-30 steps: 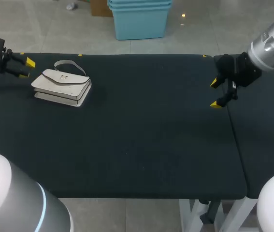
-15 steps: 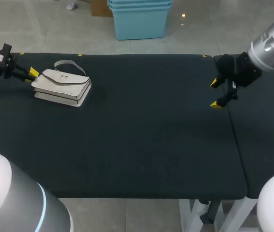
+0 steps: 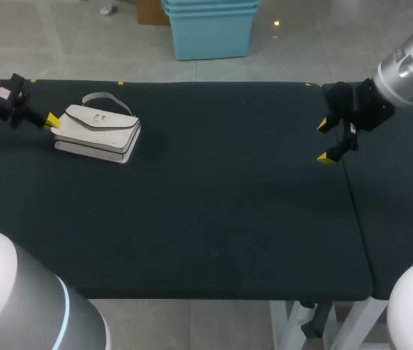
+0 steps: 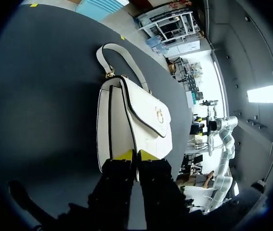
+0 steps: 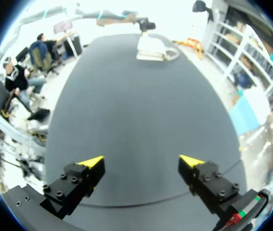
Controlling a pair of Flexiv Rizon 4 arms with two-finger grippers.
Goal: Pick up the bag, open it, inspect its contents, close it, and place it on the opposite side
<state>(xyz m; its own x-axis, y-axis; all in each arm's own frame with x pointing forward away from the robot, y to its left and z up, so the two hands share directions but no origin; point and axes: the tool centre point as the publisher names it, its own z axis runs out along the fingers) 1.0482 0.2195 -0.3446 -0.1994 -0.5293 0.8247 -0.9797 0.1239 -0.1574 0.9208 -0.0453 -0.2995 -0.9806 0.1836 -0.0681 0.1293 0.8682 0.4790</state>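
Head view: white bag with black trim, lying flat on the dark desk, flap closed, strap looped at its far side. Left gripper is set against the bag's outer end. Right gripper is held well apart from the bag, across the desk, with its fingers spread wide. Left wrist view: the left gripper's fingers are drawn narrow and pinched on the bag's near end, where the flap's black seam is seen between the yellow tips. Right wrist view: the right gripper's fingers are widely parted with nothing between them, and the bag is seen far ahead.
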